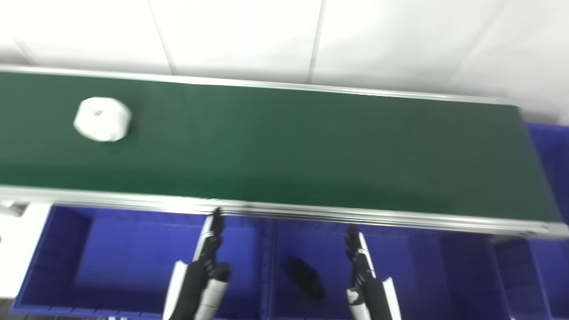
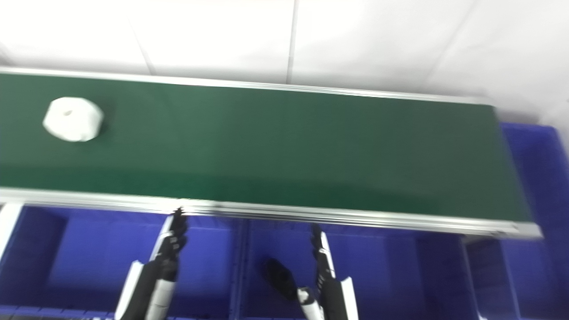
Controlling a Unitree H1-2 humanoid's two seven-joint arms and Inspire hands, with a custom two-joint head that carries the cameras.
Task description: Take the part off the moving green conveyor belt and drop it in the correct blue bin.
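Note:
A white round part with a hole in its middle lies on the green conveyor belt at the far left. My left hand is open and empty, fingers straight, over the left blue bin just below the belt's near rail. My right hand is open and empty, fingers straight, over the middle blue bin. A dark part lies in the middle bin, left of my right hand. Both hands are far to the right of the white part.
The belt's metal near rail runs across behind the bins. More blue bins stand at the right end of the belt and at lower right. A white wall is behind the belt.

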